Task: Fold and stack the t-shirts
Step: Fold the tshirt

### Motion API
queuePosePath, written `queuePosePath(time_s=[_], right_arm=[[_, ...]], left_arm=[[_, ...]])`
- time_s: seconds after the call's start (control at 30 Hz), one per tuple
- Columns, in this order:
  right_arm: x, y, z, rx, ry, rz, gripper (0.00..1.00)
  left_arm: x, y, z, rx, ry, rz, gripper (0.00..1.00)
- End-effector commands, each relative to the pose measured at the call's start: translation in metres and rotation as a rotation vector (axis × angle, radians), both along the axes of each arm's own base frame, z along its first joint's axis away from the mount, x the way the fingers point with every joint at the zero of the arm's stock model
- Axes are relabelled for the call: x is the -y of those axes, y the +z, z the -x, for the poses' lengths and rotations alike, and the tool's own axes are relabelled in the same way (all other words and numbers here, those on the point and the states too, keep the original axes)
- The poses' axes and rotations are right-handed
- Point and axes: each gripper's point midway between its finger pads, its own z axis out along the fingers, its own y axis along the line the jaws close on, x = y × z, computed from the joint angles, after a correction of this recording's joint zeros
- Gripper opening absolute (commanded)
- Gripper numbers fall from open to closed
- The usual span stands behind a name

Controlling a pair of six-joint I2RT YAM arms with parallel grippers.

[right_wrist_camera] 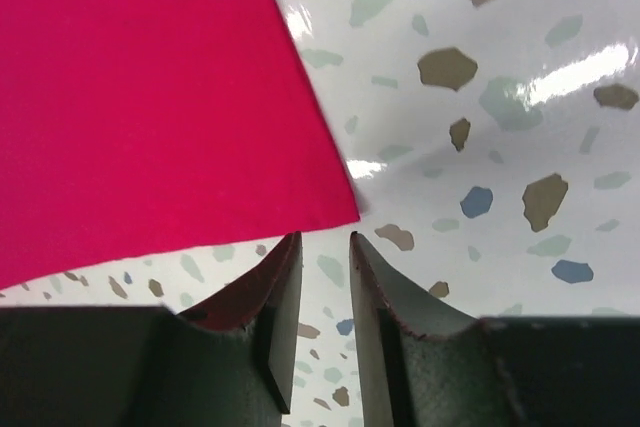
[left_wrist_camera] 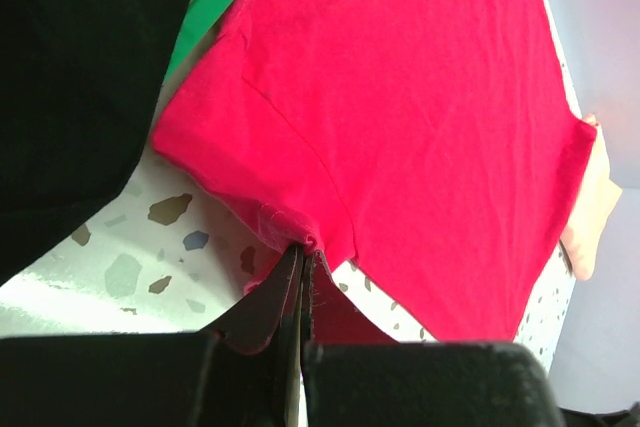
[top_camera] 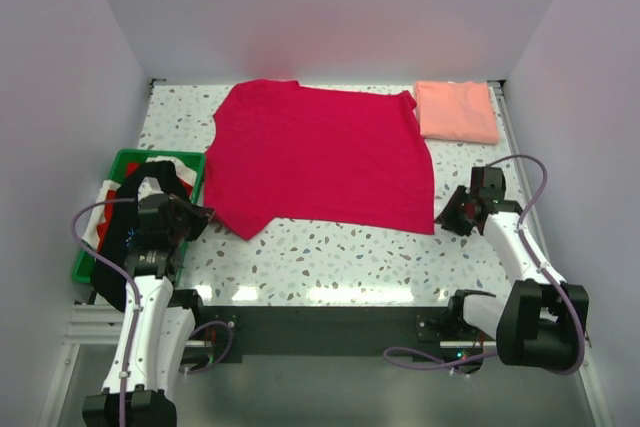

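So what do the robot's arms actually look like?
The left arm and the right arm are both white tube-like links joined by chunky black joints. A lilac-grey cable loops loosely along each. The jaws are two flat, black, tapering plates.

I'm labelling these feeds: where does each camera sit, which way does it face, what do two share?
Top external: above and behind the bases, looking down at the table; left arm and right arm show.
Left wrist: on the left arm, looking along the left fingers, shut on the crimson t-shirt.
Right wrist: on the right arm, looking down past the parted right fingers at that shirt's corner.
All three share that shirt.
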Motion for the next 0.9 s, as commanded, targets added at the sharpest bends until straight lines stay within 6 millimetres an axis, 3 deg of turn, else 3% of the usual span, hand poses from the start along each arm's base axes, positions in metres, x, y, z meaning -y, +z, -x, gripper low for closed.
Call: queuePosePath(time_s=[0.0, 0.5, 0.87], right_arm=[[-0.007, -0.008, 0.008, 0.004, 0.008, -0.035, 0.31], [-0.012, -0.024, 0.008, -0.037, -0.004, -0.005, 0.41], [-0.013, -0.041, 0.005, -0.073, -0.008, 0.020, 0.41]], left_arm=[[0.000, 0.035, -0.018, 0.130, -0.005, -0.005, 0.00], [0.001, 0.028, -0.021, 0.116, -0.009, -0.007, 0.00], [0.000, 0.030, -0.024, 0.118, -0.005, -0.011, 0.00]])
